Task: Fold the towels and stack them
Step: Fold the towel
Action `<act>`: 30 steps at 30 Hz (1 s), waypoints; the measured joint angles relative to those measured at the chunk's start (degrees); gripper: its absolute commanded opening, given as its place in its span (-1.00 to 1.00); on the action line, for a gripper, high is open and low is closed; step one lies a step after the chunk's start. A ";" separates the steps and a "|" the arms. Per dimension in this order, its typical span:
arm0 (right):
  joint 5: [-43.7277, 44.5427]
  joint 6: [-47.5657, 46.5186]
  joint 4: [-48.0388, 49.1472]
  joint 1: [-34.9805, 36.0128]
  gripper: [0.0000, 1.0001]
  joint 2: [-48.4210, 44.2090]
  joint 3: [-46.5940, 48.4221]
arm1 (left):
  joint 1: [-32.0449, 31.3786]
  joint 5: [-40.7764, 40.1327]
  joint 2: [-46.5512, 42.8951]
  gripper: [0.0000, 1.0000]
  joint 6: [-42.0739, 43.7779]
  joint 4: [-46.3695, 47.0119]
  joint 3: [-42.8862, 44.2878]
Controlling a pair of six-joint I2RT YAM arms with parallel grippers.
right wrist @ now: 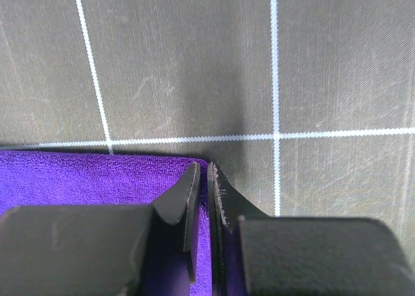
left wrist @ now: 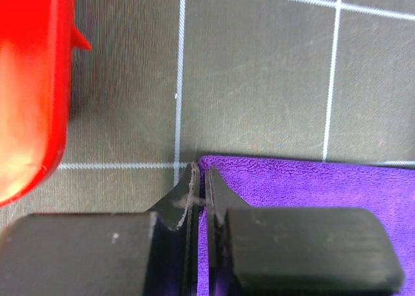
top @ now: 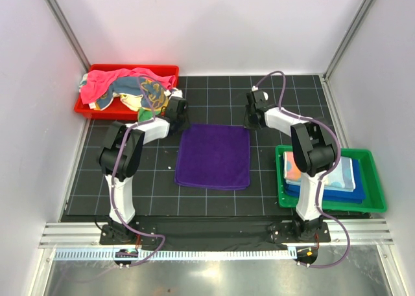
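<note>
Left fingers and right fingers each pinch an upper corner of the plush purple towel I see lying flat mid-frame on the gridded bench; glossy red tray upper left.

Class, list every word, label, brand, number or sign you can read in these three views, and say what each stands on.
None can be read.
The purple towel, red tray and green tray show no label.
The black mat carries only white grid lines, no numbers.
The print on the patterned towel in the red tray is too small to make out.
</note>
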 measured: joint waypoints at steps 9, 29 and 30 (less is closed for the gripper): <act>1.31 -1.27 3.32 -0.11 -0.88 -4.55 -2.78 | 0.00 -0.15 -1.86 -1.00 2.36 4.83 -0.31; -1.68 1.01 8.00 2.49 -0.88 -27.39 -22.91 | 0.00 7.17 -20.00 -1.00 3.69 10.73 -16.50; -1.53 1.38 8.00 3.19 -0.88 -28.72 -24.09 | 0.00 7.41 -21.14 -1.00 3.34 10.58 -17.49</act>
